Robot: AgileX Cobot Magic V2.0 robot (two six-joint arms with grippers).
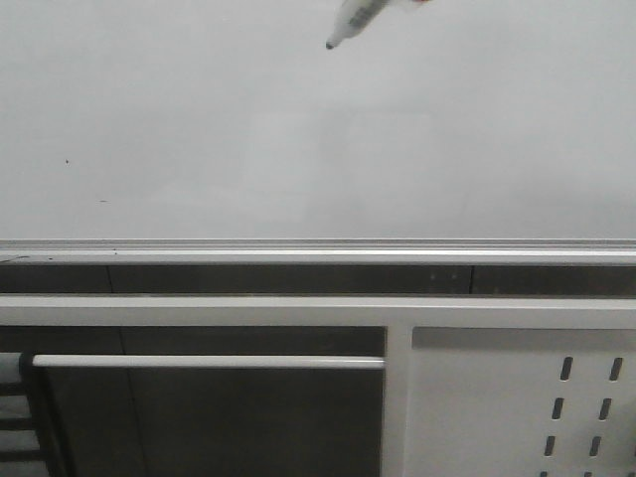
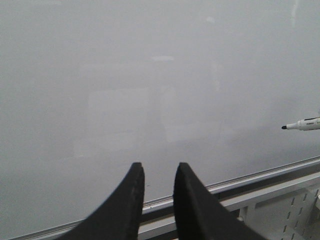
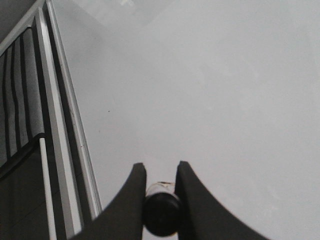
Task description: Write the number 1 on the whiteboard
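Two tiny specks mark the otherwise blank whiteboard.

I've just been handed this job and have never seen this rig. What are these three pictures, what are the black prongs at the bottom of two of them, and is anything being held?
It is a robot with two arms facing a whiteboard. The front view looks forward from the robot's body: the board fills the upper part, its silver bottom edge runs across, and a white perforated panel sits lower right. The other two pictures come from cameras on the wrists; the black prongs are each gripper's fingers. The left gripper holds nothing I can see, its fingers slightly apart. The right gripper grips a marker, seen end-on. Its black tip shows in the front view, near the board's top. No stroke is written yet, only tiny specks.
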